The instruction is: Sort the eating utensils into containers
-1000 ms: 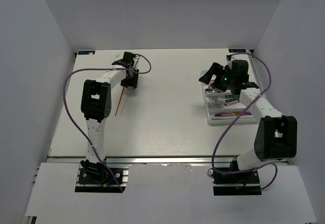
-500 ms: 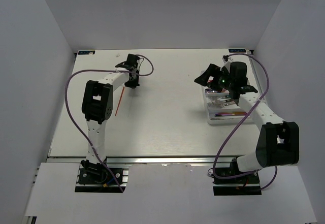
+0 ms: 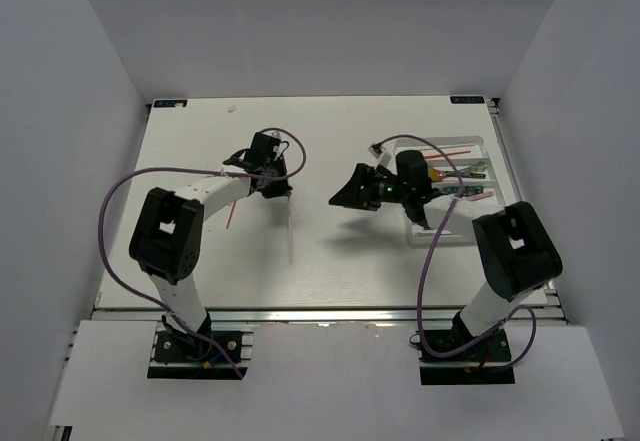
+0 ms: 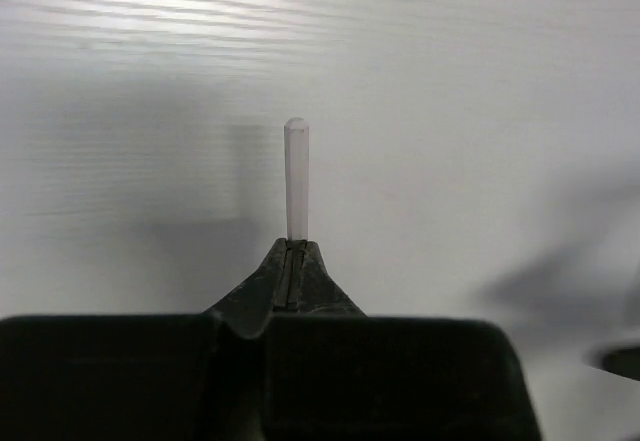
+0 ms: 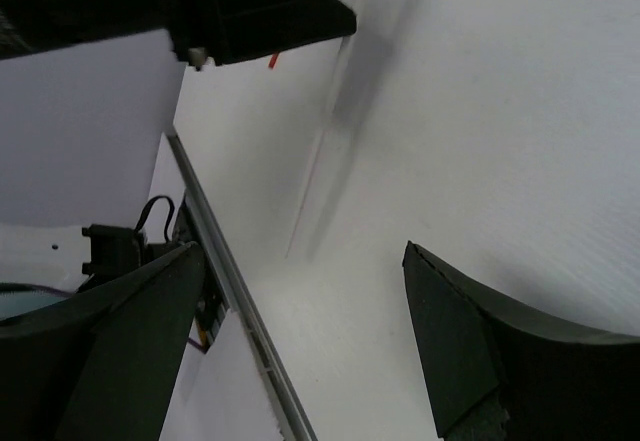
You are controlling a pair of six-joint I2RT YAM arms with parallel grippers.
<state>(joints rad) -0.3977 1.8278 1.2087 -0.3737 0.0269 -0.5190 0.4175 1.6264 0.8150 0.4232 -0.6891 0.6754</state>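
My left gripper (image 3: 277, 183) is shut on the top end of a white chopstick (image 3: 289, 231), which hangs down toward the table's front. In the left wrist view the chopstick (image 4: 296, 176) sticks out from between the closed fingertips of that gripper (image 4: 294, 251). A red-orange chopstick (image 3: 233, 211) lies on the table just left of it. My right gripper (image 3: 345, 193) stands open over the table's middle, pointing left with nothing between its fingers (image 5: 450, 341). Behind it sits the white tray (image 3: 458, 237), holding another red chopstick (image 3: 448, 151) and several utensils.
Purple cables loop from both arms over the table. The table's front rail (image 5: 230, 281) shows in the right wrist view. White walls close in the left, right and back sides.
The left gripper has shut on the white chopstick and carried it right and forward. The right arm has swung left, out from over the tray to the table's middle.
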